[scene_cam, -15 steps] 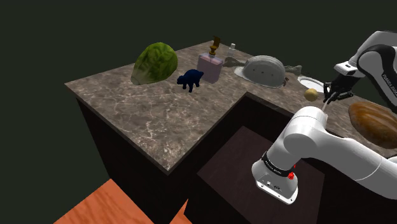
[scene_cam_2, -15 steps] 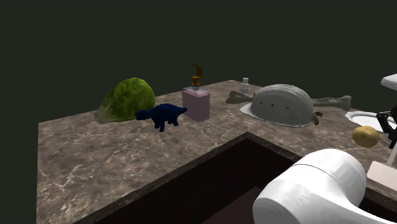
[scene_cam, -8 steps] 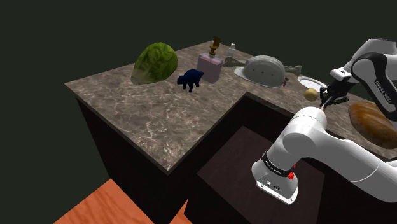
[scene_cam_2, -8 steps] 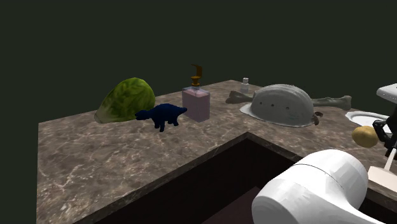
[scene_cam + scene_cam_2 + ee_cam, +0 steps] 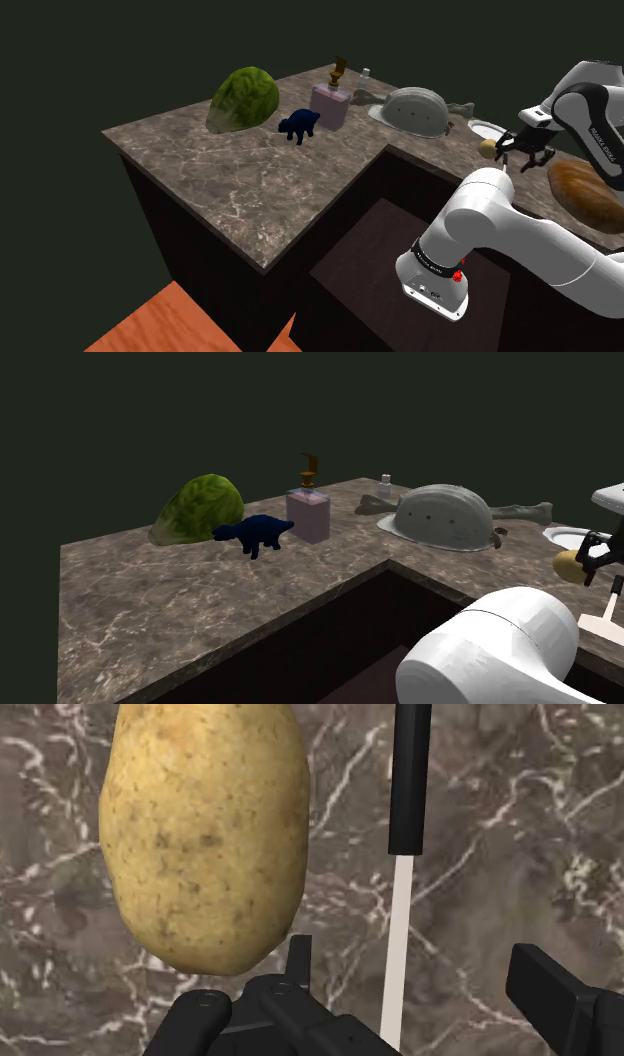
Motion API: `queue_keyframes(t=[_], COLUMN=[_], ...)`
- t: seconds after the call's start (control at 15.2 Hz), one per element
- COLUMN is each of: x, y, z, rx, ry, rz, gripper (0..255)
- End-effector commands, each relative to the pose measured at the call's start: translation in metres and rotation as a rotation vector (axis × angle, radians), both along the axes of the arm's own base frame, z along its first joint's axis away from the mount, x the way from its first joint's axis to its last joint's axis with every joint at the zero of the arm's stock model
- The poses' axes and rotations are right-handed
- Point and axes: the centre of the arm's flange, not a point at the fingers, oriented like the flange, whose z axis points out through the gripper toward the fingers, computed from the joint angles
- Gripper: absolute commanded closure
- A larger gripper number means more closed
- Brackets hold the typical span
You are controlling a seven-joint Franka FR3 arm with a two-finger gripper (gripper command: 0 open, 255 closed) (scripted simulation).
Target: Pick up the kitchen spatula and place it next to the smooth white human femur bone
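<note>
White rounded arm [image 5: 492, 208], dark joints (red marks near base), black gripper [image 5: 522, 154].

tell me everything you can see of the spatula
The spatula has a black handle joined to a thin white shaft, which widens to a pale flat blade in the second exterior view. It lies flat on the brown marbled countertop, beside the potato without touching it. Its shaft runs between the open gripper's fingers, nearer one, not clasped.
</note>
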Motion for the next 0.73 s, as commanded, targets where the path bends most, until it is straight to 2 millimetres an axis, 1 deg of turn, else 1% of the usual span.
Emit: queue_keyframes(t=[0.0,0.13,0.33,0.4,0.66], x=[0.0,0.0,0.0,0.0,0.0], y=[0.0,0.0,0.003,0.003,0.003], z=[0.0,0.0,0.039,0.05,0.05], rx=[0.0,0.0,0.0,0.0,0.0], ry=[0.0,0.0,0.0,0.0,0.0], rz=[0.0,0.0,0.0,0.0,0.0], gripper=[0,0,0,0,0])
